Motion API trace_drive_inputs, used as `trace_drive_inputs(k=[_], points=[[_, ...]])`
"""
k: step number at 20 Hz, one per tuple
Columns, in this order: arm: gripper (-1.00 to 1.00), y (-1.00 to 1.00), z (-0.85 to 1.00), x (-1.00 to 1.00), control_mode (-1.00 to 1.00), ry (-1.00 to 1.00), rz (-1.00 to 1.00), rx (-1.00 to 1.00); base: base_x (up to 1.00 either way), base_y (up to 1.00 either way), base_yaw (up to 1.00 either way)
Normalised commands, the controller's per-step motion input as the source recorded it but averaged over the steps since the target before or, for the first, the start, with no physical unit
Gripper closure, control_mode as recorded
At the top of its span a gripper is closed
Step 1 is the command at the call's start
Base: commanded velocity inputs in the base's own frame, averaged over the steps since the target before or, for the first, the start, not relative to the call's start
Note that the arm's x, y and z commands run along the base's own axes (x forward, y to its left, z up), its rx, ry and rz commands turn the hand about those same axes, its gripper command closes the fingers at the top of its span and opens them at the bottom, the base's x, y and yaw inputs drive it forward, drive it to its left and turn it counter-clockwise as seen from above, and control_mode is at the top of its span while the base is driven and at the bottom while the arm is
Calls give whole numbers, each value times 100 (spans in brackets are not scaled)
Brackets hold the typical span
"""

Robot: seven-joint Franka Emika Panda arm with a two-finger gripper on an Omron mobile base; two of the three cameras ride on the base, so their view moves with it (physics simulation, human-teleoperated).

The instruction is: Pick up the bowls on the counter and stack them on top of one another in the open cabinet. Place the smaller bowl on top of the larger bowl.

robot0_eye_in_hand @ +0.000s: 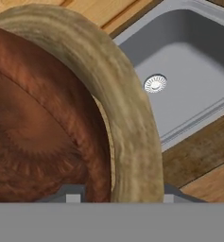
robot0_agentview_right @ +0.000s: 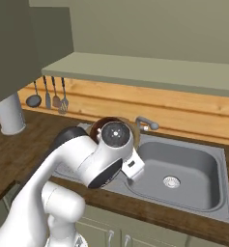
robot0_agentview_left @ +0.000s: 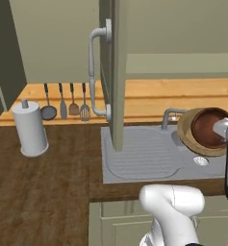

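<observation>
No brand, label or legible writing appears on any item.

Nearest, in the hand view, the gripper (robot0_eye_in_hand: pixel 118 198) sits at the rim of the larger bowl (robot0_eye_in_hand: pixel 127 108), one finger (robot0_eye_in_hand: pixel 73 196) inside against the dark lining and the other outside the tan rim; the jaws appear to pinch the rim between them. The smaller bowl (robot0_eye_in_hand: pixel 38 137) nests inside the larger bowl, its reddish-brown surface against the tan wall. In the left base view the two stacked bowls are held tilted in the air above the sink (robot0_agentview_left: pixel 149 158), near the tap (robot0_agentview_left: pixel 171 115).

The sink is grey steel with a ribbed drainboard and a round drain (robot0_agentview_right: pixel 171 182), set into the counter (robot0_agentview_left: pixel 38 192), which is dark brown wood plank with visible grain. Below the counter edge are olive-green lower cabinet fronts (robot0_agentview_right: pixel 150 231).

Further left on the counter stands a white paper towel roll (robot0_agentview_left: pixel 30 127). Behind it, four utensils (robot0_agentview_left: pixel 67 103) hang against a pale wood backsplash (robot0_agentview_left: pixel 183 96). Above, the cabinet (robot0_agentview_left: pixel 67 33) is olive green; its open door (robot0_agentview_left: pixel 115 72) is seen edge-on and carries a grey curved handle (robot0_agentview_left: pixel 94 72). The wall is plain olive-beige.
</observation>
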Motion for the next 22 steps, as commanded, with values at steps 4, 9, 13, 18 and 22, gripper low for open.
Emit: trace_drive_inputs(k=[4, 9, 13, 18, 22], points=[[100, 0, 76, 34, -100, -12, -9, 6, 0, 0, 0], [100, 0, 100, -9, -100, -20, -3, 7, 0, 0, 0], [100, 0, 99, 9, -100, -14, -6, 7, 0, 0, 0], [100, -1, 92, 50, -100, -3, -11, 10, 0, 0, 0], [100, -11, 83, 85, -100, 0, -16, 14, 0, 0, 0]])
